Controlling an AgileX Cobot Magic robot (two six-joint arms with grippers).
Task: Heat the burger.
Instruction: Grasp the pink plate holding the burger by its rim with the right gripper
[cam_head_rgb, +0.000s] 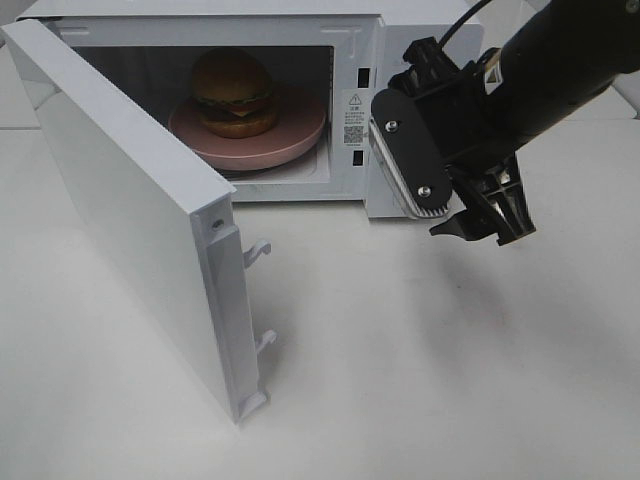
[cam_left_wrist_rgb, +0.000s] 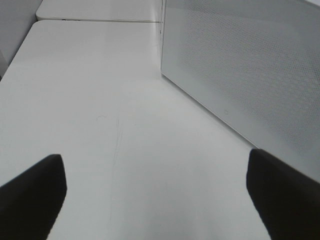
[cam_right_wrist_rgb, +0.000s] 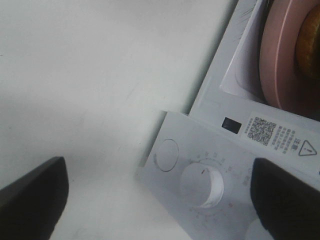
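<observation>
Loading looks done: the burger (cam_head_rgb: 233, 92) sits on the pink plate (cam_head_rgb: 305, 133) inside the microwave (cam_head_rgb: 350, 35), your right pincer (cam_head_rgb: 483, 228) and left pincer (cam_left_wrist_rgb: 157, 195) both spread and empty, so next you likely push the door (cam_head_rgb: 120, 200) shut, then set the dial (cam_right_wrist_rgb: 202, 186).

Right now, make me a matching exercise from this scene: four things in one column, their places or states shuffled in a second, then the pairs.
Column one:
1. glossy golden-brown domed burger
2. round pink plate
3. flat white microwave door
4. black right gripper

Column two:
A. swung wide open
B. jaws apart, holding nothing
C. sitting on the plate
D. inside the microwave, under the burger

Pairs: 1-C, 2-D, 3-A, 4-B
</observation>
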